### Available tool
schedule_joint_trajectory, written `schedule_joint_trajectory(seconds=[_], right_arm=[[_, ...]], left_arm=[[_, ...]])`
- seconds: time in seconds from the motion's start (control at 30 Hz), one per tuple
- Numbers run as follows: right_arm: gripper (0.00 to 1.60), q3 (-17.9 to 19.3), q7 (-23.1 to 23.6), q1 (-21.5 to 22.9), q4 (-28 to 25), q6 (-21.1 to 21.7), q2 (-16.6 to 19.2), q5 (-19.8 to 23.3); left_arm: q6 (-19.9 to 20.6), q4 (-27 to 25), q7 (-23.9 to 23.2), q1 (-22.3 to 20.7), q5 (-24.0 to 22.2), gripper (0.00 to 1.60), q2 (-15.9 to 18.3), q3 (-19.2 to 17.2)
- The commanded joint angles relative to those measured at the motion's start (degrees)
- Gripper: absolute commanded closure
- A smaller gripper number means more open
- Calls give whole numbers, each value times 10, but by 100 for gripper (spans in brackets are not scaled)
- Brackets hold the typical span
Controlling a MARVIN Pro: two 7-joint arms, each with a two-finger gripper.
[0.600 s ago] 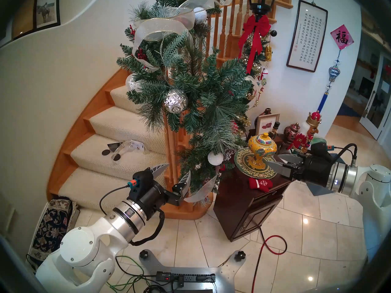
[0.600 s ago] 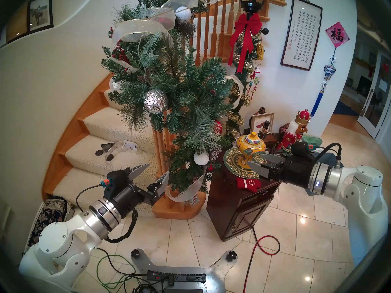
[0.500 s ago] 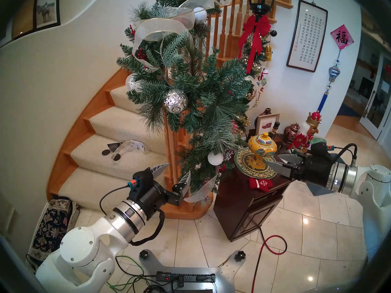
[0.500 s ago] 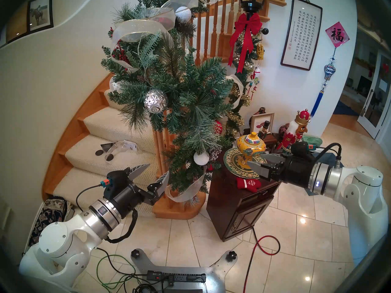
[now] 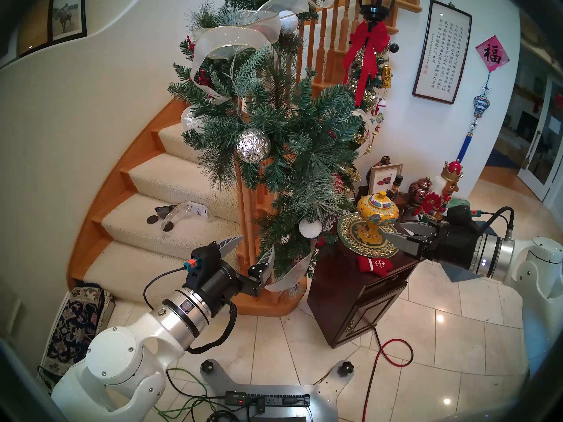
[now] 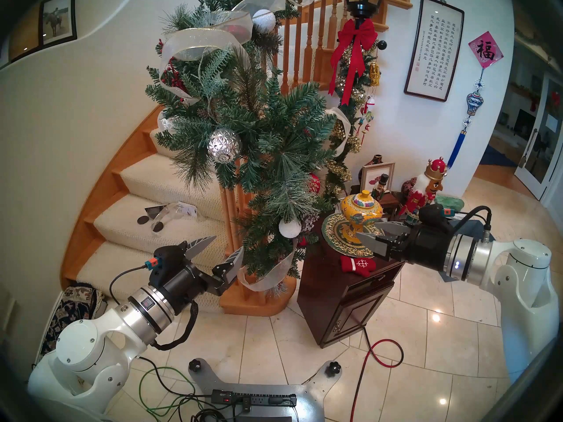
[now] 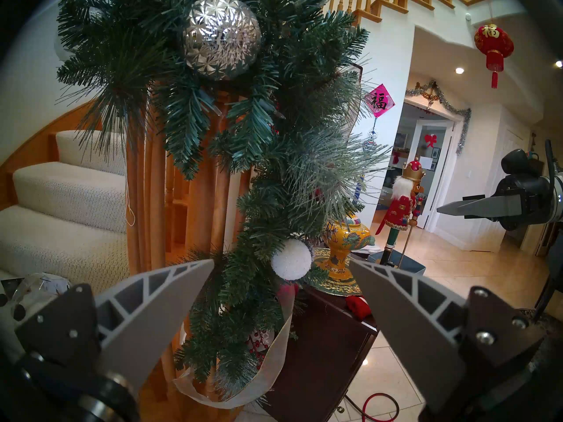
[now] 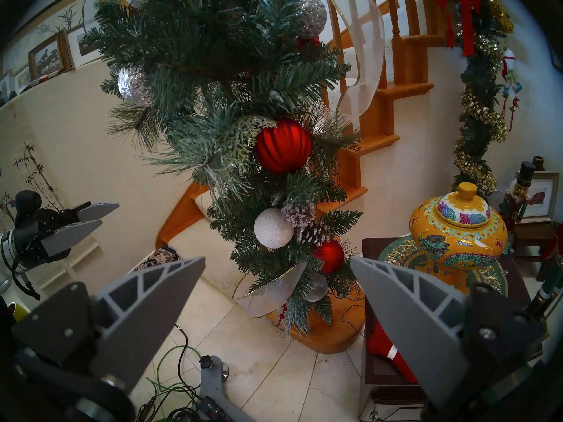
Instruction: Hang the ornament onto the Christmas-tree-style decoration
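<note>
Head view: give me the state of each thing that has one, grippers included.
left gripper: open, empty, beside the garland's lower end.
right gripper: open, empty, over the cabinet.
red mitten: lying flat on the dark cabinet, not hung.
garland: draped down the stair post.
yellow jar: upright, lid on.

Carpeted curved staircase (image 5: 170,180) — tiled floor (image 5: 396,336)

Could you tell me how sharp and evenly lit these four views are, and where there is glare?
Both head views: sharp, soft daylight, lamp glare on the floor tiles, dark fisheye rim. Left wrist view: doorway clear, small ceiling lamps glare. Right wrist view: evenly lit and sharp.
</note>
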Motion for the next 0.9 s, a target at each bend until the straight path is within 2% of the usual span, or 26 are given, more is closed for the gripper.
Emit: schedule_joint_trajectory(seconds=[0.0, 0.43, 0.87], right_arm=[[0, -19, 2, 12, 12, 6, 16, 2], [0, -66, -3, 31, 35, 29, 39, 1], [0, -122, -24, 71, 67, 45, 43, 11]], left_arm=[[-1, -5, 1, 0, 0, 0, -1, 0], [-1, -5, 0, 0, 0, 0, -1, 0], [-1, -4, 0, 0, 0, 0, -1, 0]])
